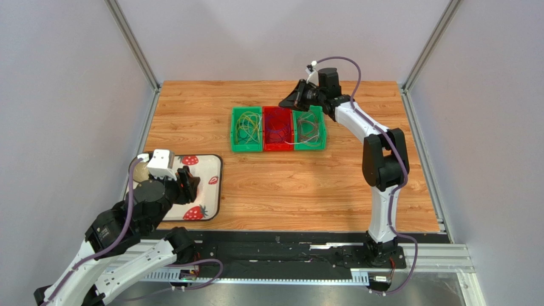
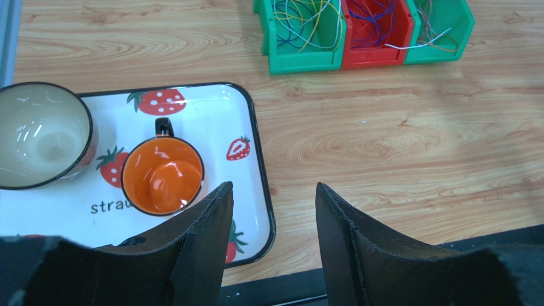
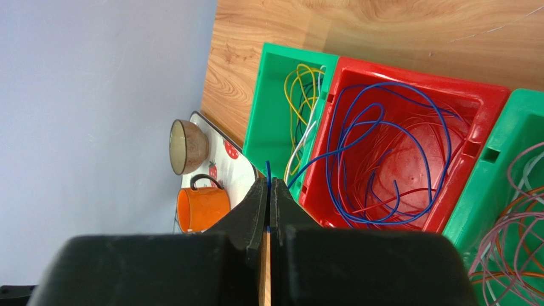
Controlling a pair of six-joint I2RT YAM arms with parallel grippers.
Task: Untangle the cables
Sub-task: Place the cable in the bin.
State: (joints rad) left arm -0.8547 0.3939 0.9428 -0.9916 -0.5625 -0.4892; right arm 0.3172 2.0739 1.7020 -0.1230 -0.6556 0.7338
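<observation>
Three bins hold the cables: a green bin with yellow cables, a red bin with dark blue-purple cables and thin red ones, and a green bin with pinkish and orange cables. My right gripper hangs over the far side of the bins, also seen in the top view. It is shut on one thin blue-purple cable whose end pokes out above the tips. My left gripper is open and empty, high over the tray's right edge.
A strawberry-print tray at the near left carries an orange mug and a bowl. A white cable hangs over the bins' front edge. Grey walls stand on both sides and at the back.
</observation>
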